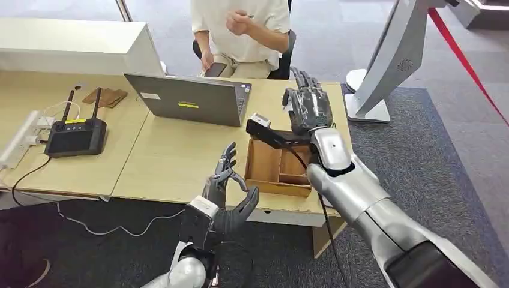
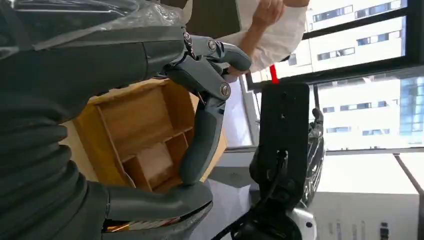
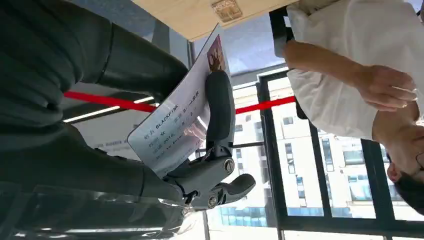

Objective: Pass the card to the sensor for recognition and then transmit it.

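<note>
Card [image 3: 175, 125]: held in the right hand [image 1: 307, 108], pinched flat between thumb and fingers, raised over the desk [image 1: 174, 162] beyond the wooden tray [image 1: 279, 170]. Judged thin, light, fairly stiff and glossy, so likely to slip; best gripped by one end, printed face left exposed.
Right wrist camera: a dark unit, seen at the tray's far corner.
Left hand [image 1: 225, 192]: fingers spread, nothing held, near the desk's front edge.
Person [image 1: 243, 30]: seated opposite.

The card [image 3: 175, 125] is partly covered by the right hand [image 3: 210, 150] in the right wrist view, and its print is mostly unreadable. The seated person [image 1: 246, 30] is cut off at the top edge in the head view.
</note>
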